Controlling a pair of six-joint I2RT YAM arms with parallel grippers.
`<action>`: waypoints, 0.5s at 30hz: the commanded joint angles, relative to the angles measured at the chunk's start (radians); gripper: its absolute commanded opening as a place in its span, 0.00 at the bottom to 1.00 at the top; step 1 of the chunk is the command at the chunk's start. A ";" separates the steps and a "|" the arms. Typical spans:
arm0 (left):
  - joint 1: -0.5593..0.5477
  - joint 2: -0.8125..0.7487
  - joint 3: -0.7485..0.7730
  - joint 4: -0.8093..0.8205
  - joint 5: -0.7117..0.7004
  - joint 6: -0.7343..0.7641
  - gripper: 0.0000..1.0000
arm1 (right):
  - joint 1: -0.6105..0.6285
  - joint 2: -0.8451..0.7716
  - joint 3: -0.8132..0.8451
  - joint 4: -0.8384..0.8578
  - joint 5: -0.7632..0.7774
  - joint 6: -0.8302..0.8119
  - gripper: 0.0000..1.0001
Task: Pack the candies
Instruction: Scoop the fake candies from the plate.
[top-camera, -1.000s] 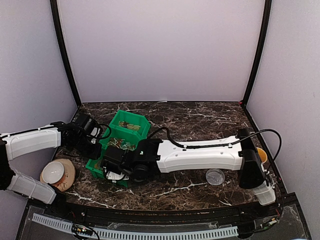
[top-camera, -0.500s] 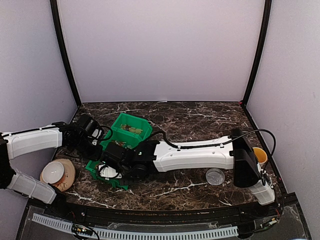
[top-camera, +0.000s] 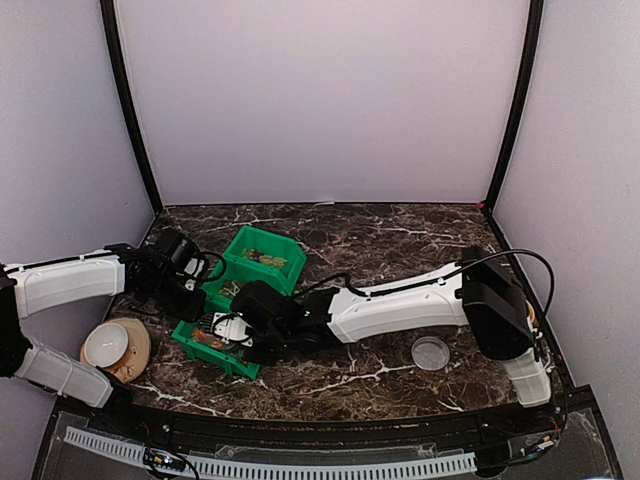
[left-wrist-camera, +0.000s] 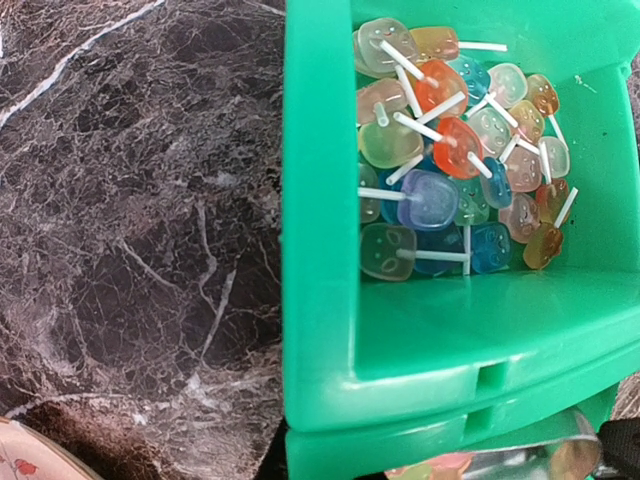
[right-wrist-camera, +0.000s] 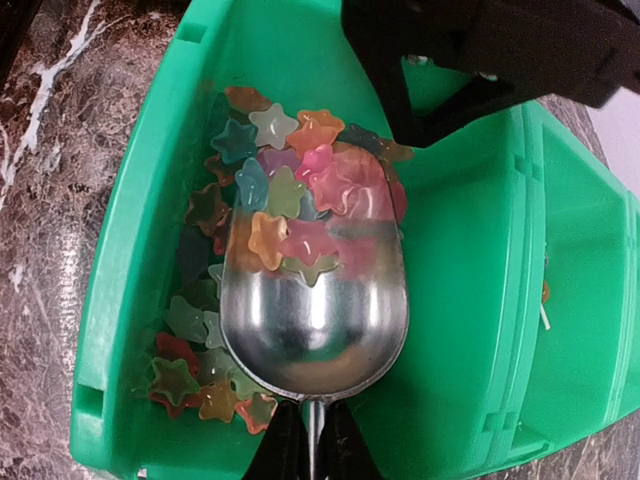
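Observation:
Three green bins sit side by side, and the near bin (top-camera: 200, 345) holds star-shaped candies (right-wrist-camera: 290, 190) in mixed colours. The middle bin (left-wrist-camera: 320, 250) holds flat candies on white sticks (left-wrist-camera: 440, 170). My right gripper (right-wrist-camera: 315, 455) is shut on the handle of a metal scoop (right-wrist-camera: 315, 310). The scoop lies in the near bin (right-wrist-camera: 140, 250) with several star candies at its mouth. My left gripper (top-camera: 185, 290) is shut on the bins' left edge, its fingers mostly hidden under the green wall.
A small clear round tub (top-camera: 431, 352) stands on the marble in front of the right forearm. A white round thing on a tan plate (top-camera: 108, 345) lies at the near left. Black frame posts and pale walls close in the table.
My right arm has swung, its elbow lower and farther right, and the scoop sits deeper in the near bin. The near bin has shifted slightly. The left arm has stayed put.

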 joint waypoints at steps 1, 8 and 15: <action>-0.007 -0.039 0.056 0.139 0.049 -0.016 0.00 | -0.024 -0.093 -0.122 0.136 -0.049 0.069 0.00; -0.007 -0.048 0.055 0.137 0.040 -0.018 0.00 | -0.046 -0.173 -0.276 0.311 -0.099 0.110 0.00; -0.007 -0.053 0.052 0.136 0.037 -0.018 0.00 | -0.050 -0.230 -0.393 0.496 -0.119 0.133 0.00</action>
